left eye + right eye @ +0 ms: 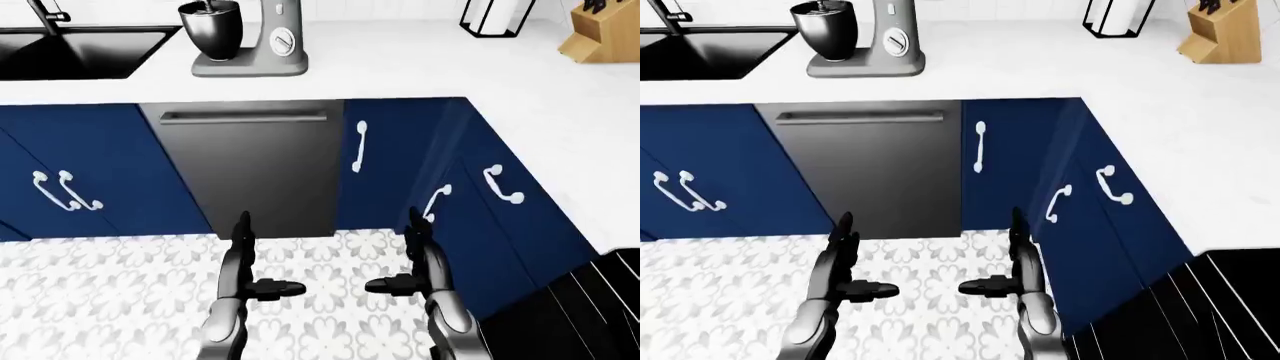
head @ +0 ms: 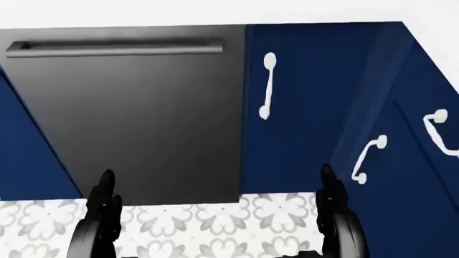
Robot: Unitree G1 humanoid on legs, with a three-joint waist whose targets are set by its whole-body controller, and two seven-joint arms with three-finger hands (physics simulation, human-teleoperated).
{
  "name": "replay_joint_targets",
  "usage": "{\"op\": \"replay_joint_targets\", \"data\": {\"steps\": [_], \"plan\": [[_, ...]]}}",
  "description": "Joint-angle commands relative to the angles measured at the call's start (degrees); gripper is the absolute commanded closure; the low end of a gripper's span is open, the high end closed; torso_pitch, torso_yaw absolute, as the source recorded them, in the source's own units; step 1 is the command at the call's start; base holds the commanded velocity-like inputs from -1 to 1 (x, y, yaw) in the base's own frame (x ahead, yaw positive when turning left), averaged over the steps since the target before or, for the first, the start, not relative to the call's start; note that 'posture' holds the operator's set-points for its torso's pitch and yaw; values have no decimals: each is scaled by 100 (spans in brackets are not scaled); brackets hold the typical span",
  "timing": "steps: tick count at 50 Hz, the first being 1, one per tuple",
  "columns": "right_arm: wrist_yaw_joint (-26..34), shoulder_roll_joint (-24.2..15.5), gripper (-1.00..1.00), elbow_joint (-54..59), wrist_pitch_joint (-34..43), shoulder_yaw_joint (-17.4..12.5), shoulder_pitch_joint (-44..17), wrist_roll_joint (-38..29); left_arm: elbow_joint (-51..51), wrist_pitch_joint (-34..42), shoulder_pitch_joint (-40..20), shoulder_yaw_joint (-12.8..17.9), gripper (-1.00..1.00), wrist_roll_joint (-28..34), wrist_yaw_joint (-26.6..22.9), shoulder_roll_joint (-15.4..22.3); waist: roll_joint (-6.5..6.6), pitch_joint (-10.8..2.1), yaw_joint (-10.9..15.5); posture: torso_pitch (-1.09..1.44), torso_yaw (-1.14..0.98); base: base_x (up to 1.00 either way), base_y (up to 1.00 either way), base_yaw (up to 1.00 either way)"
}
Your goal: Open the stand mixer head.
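A grey stand mixer (image 1: 262,39) with a dark bowl (image 1: 212,30) stands on the white counter (image 1: 400,67) at the top of the left-eye view; its head is cut off by the frame's top edge. My left hand (image 1: 245,259) and right hand (image 1: 415,259) hang low over the patterned floor, far below the mixer, fingers stretched out and holding nothing. Both hands also show in the head view, left (image 2: 100,207) and right (image 2: 333,201).
A dark dishwasher front (image 1: 255,169) sits under the mixer, between blue cabinets (image 1: 90,161) with white handles. A black sink (image 1: 75,49) is at top left. A paper towel holder (image 1: 495,16) and knife block (image 1: 600,30) stand top right. A black stove (image 1: 580,315) is bottom right.
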Motion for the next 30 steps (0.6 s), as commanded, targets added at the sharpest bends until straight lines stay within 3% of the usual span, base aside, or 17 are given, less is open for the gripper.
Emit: {"op": "replay_joint_targets", "data": {"steps": [1, 3, 4, 5, 7, 8, 16, 18, 23, 30], "plan": [[77, 16, -100, -679, -264, -5, -112, 176, -485, -341, -162, 3, -100, -21, -22, 23, -45, -5, -12, 0, 0, 0, 0, 0], [96, 16, -100, -706, -253, 17, -95, 195, -478, -348, -160, 4, -100, -15, -27, 23, -7, -355, 40, 0, 0, 0, 0, 0], [100, 14, -100, -713, -247, 20, -97, 199, -476, -345, -163, 9, -100, -16, -29, 25, -8, -296, 41, 0, 0, 0, 0, 0], [98, 18, -100, -701, -256, 25, -96, 199, -480, -341, -168, 16, -100, -19, -28, 27, -35, -94, 34, 0, 0, 0, 0, 0], [115, 16, -100, -715, -248, 38, -87, 206, -469, -350, -166, 16, -100, -15, -29, 25, -40, -398, 34, 0, 0, 0, 0, 0], [124, 12, -100, -714, -241, 43, -88, 204, -470, -355, -163, 12, -100, -14, -32, 23, -40, -430, 38, 0, 0, 0, 0, 0], [150, 76, -100, -929, -274, -15, -128, 499, -616, -479, -159, 22, -100, -65, -27, 6, -21, -470, 43, 0, 0, 0, 0, 0], [215, 113, -100, -1238, -441, -9, -122, 765, -641, -898, -178, 19, -100, 75, 62, 17, -20, -491, 42, 0, 0, 0, 0, 0], [676, 163, -100, -2224, -1305, 204, 139, 1455, -1669, -1667, -12, -15, -100, -315, 48, -90, -18, -533, 31, 0, 0, 0, 0, 0], [676, 119, -100, -2703, -1145, 277, 210, 1662, -2104, -1934, 58, -73, -100, -466, 19, -97, -14, -542, 29, 0, 0, 0, 0, 0]]}}
